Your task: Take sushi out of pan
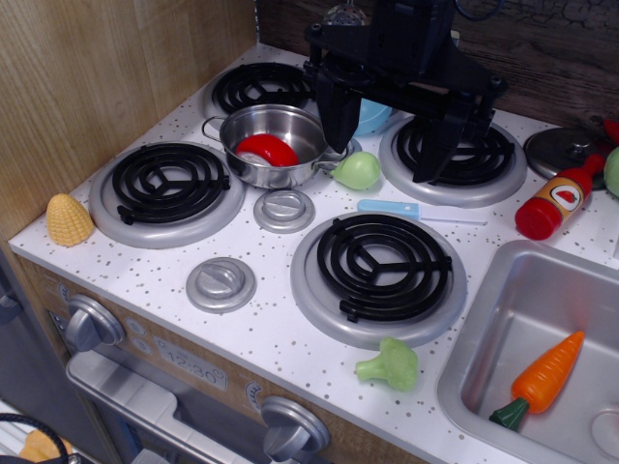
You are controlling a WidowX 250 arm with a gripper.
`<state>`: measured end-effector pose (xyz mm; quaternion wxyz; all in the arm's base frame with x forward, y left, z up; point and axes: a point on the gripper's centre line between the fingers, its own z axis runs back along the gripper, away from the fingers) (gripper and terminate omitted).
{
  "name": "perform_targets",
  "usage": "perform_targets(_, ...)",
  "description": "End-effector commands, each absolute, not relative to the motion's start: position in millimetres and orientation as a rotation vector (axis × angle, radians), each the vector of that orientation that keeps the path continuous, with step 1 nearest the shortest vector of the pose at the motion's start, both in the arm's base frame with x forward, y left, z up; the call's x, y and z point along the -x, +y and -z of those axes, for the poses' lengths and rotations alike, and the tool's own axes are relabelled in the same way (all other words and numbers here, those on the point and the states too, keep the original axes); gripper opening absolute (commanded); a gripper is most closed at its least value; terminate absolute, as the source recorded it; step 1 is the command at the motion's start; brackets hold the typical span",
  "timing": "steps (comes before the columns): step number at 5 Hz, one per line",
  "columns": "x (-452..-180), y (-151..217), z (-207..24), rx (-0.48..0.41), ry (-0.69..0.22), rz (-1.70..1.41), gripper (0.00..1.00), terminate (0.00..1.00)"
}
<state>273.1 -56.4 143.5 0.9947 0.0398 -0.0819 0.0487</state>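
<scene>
The pan point(253, 164) is a shiny steel pot with loop handles, standing between the two left burners at the back of the stovetop. The sushi point(268, 150) lies inside it, its glossy red top showing; its white base is barely visible. My gripper point(384, 145) hangs above the stove just right of the pan, its two black fingers spread wide, one near the pan's right rim and one over the back right burner. It holds nothing.
A pale green pear-like toy point(359, 171) sits by the pan's right handle. A light-blue bowl point(373, 116) is behind the gripper. A red bottle point(551, 203), a steel lid point(566, 150), a blue utensil point(392, 208), broccoli point(390, 365), corn point(69, 219) and a sink point(484, 338) with a carrot point(544, 379) surround it.
</scene>
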Motion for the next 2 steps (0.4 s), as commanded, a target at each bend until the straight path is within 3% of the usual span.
perform_targets(1, -273.1, -56.4, -143.5, -0.08, -0.164, -0.098, 1.0, 0.0)
perform_targets(2, -288.8, -47.0, -153.8, -0.141, -0.178, -0.299, 1.0, 0.0)
